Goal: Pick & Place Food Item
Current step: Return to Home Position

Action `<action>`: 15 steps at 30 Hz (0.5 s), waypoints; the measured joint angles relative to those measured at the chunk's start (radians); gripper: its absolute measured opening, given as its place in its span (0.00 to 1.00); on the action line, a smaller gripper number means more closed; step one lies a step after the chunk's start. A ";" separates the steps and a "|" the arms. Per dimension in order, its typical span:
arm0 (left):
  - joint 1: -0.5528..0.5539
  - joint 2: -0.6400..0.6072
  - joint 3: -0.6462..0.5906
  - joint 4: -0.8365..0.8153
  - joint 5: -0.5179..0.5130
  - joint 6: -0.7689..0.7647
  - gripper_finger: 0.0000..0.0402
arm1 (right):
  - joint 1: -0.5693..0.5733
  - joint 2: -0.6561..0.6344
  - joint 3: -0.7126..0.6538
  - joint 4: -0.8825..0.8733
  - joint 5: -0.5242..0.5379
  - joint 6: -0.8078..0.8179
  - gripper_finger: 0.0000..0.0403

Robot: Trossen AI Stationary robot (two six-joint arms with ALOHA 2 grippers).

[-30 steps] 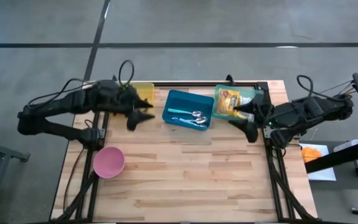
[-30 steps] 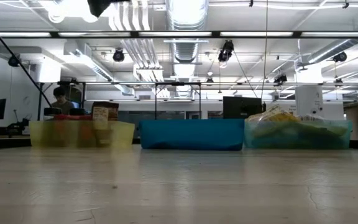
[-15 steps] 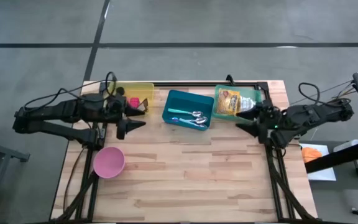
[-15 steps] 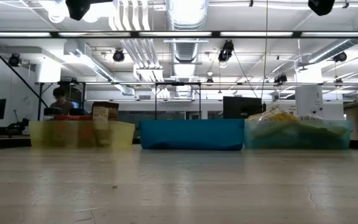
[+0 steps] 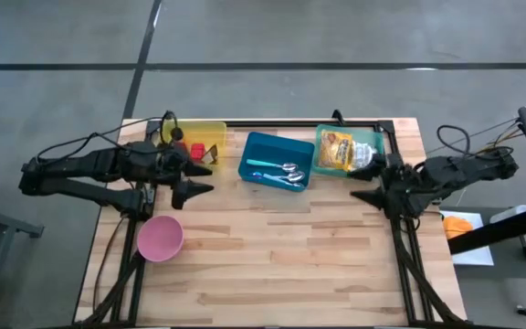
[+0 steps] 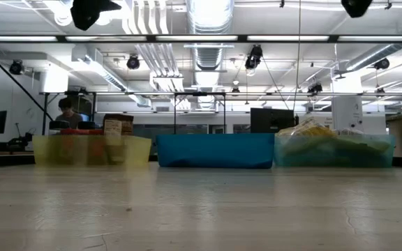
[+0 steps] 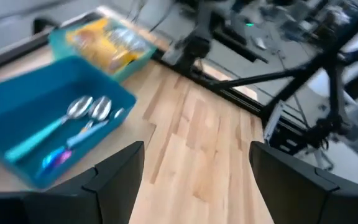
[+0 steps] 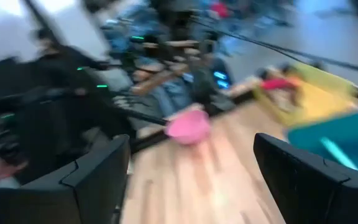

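Step in hand reads as return to home; nothing is held. The left gripper (image 5: 197, 179) hangs just in front of the yellow bin (image 5: 210, 135) by the table's (image 5: 272, 265) left edge. The right gripper (image 5: 363, 185) hangs just in front of the green bin (image 5: 365, 139) by the right edge. The left fingers (image 7: 114, 183) and right fingers (image 8: 89, 186) are spread wide and empty. The yellow noodle pack (image 5: 335, 149), a glossy crinkled bag, lies flat in the green bin. The red can (image 5: 196, 149) sits in the yellow bin, probably beside the black bottle (image 5: 179, 134), which is too small from above to be sure. The blue bin (image 5: 263, 146) between them holds spoons (image 5: 290, 169). Sorting looks done. Next move needs no grasp: fold both arms to rest, fingers above the bin rims, left arm clear of the pink bowl (image 5: 160, 238).
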 joint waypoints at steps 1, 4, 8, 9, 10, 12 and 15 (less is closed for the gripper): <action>-0.007 -0.012 -0.018 0.029 0.008 0.036 0.74 | 0.000 -0.002 -0.026 0.065 -0.038 -0.035 0.83; -0.040 -0.067 -0.108 0.178 0.043 0.124 0.74 | 0.000 -0.025 -0.107 0.227 -0.146 -0.116 0.83; -0.059 -0.151 -0.258 0.339 0.068 0.169 0.74 | 0.000 -0.078 -0.206 0.301 -0.172 -0.117 0.83; -0.059 -0.166 -0.292 0.348 0.074 0.169 0.74 | 0.000 -0.096 -0.228 0.305 -0.172 -0.115 0.83; -0.059 -0.180 -0.322 0.353 0.081 0.165 0.74 | -0.001 -0.112 -0.251 0.315 -0.174 -0.117 0.83; -0.060 -0.200 -0.372 0.353 0.098 0.140 0.74 | -0.001 -0.153 -0.293 0.358 -0.199 -0.136 0.83; -0.061 -0.237 -0.420 0.408 0.144 0.150 0.74 | 0.000 -0.221 -0.354 0.416 -0.247 -0.173 0.83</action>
